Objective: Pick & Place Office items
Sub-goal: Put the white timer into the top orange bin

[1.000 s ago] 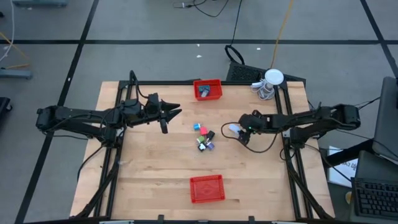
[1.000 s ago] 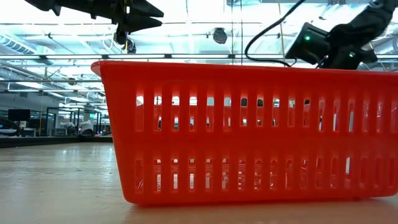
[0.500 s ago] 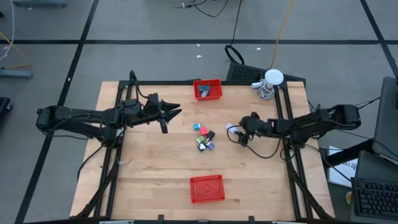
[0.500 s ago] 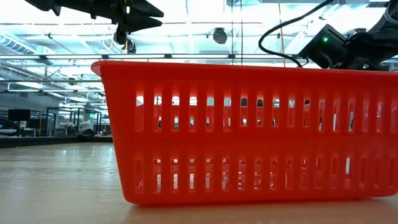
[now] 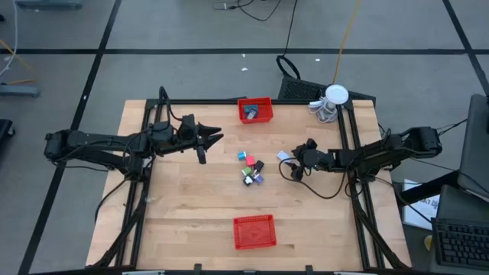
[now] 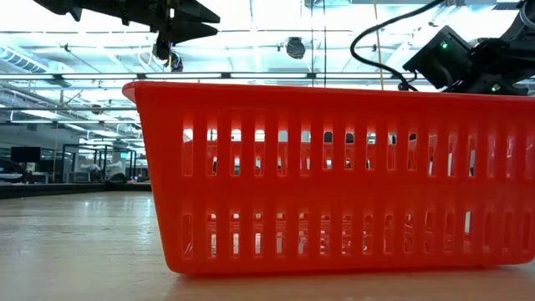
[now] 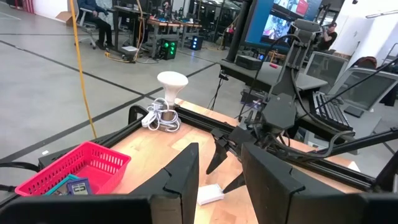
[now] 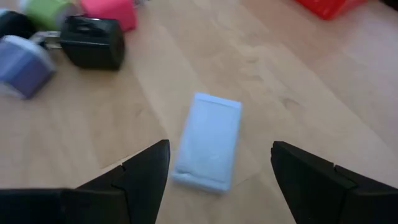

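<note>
While the right end effector (image 8: 214, 180) hovers wide open over a pale blue rectangular block (image 8: 209, 141) on the desk (image 5: 191, 206), its fingers straddle it without touching. Across the desk the left end effector (image 5: 216, 138) hangs narrowly parted and empty.

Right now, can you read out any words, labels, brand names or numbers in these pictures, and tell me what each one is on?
No text can be read anywhere.
The white block between the right gripper's open fingers: plain face, no print.
The items in the red basket at the table's far edge: any label is too small to read.
The monitor in the room behind: picture blurred, no words legible.
</note>
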